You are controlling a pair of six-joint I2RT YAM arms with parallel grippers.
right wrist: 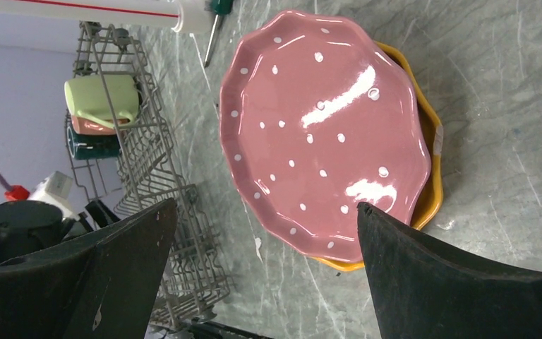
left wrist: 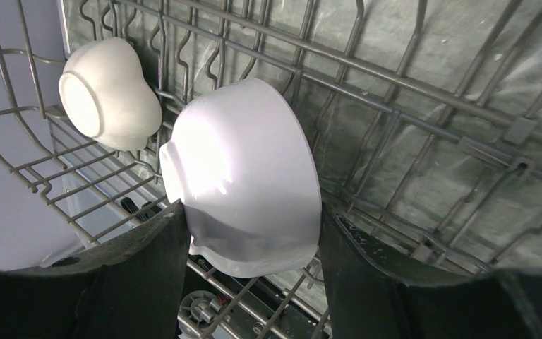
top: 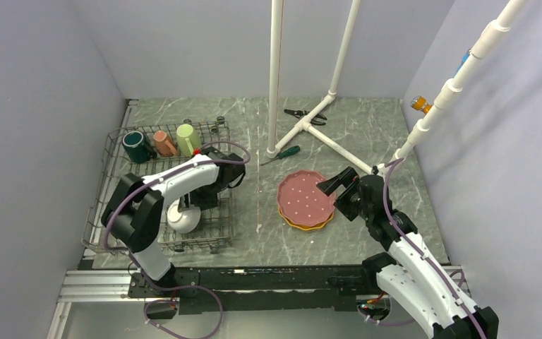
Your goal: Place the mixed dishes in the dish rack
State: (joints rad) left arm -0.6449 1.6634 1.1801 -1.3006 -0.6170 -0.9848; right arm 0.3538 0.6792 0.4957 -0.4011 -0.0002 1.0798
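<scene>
The dish rack [top: 109,169] stands at the left. Dark green [top: 135,146], salmon [top: 164,143] and light green [top: 187,138] mugs sit in its far row. My left gripper [left wrist: 249,207] is inside the rack, its fingers against both sides of a white bowl [left wrist: 243,176] that is tipped on the wires. A second white bowl [left wrist: 106,95] lies beyond it. The pink dotted plate [top: 305,198] lies on the yellow-orange plate [right wrist: 430,183] on the table. My right gripper [right wrist: 265,205] is open and empty, above the plates' right edge.
The white pipe frame [top: 275,78] stands behind the plates, its foot tubes [top: 339,147] running across the table. A green-handled screwdriver [top: 281,155] and pliers [top: 303,114] lie near it. Grey walls close in on the left, back and right.
</scene>
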